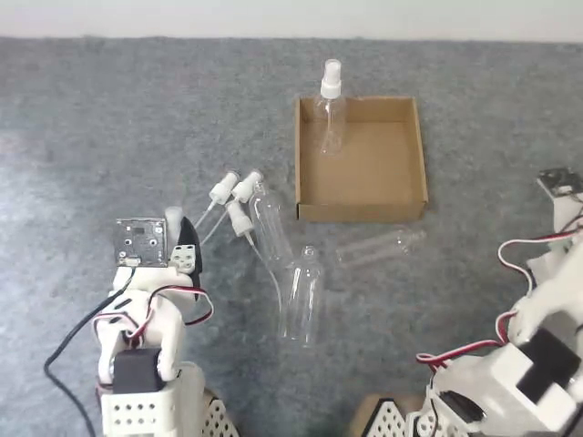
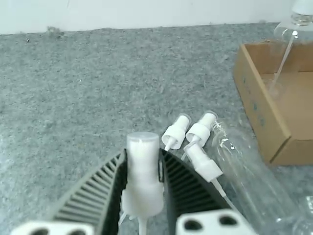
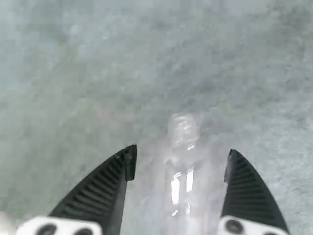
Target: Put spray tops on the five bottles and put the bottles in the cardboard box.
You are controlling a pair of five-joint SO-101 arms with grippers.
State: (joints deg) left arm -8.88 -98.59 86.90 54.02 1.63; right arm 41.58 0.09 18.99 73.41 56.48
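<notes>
1. The left claw [image 2: 143, 154] is clenched on a held spray top [image 2: 143, 188], which stands upright between the jaws at the lower left of the high view.
2. The nearest bottle [image 1: 271, 223] lies on the counter [image 1: 109, 118] just right of that claw in the frame; its long axis runs up and down the frame, leaning slightly, with the open neck toward the top; so the top must be turned to meet a lying neck, or the bottle must be stood up first.
3. The right claw [image 3: 178, 154] is released, its jaws spread either side of a clear bottle in its wrist view [image 3: 181, 176]; the neck points away from the claw; I cannot tell which bottle this is.
4. The left arm is nearer the lying bottles; the right arm sits at the right edge, well apart.
5. Counted in the high view:
   - Four bottles: the nearest one, a middle bottle [image 1: 303, 296], a faint third bottle [image 1: 378, 246] lying crosswise, and a capped bottle [image 1: 330, 123] upright in the cardboard box [image 1: 421, 150].
   - Five spray tops: one fitted, one held, and three loose spray tops [image 1: 223, 189] at centre left.
</notes>
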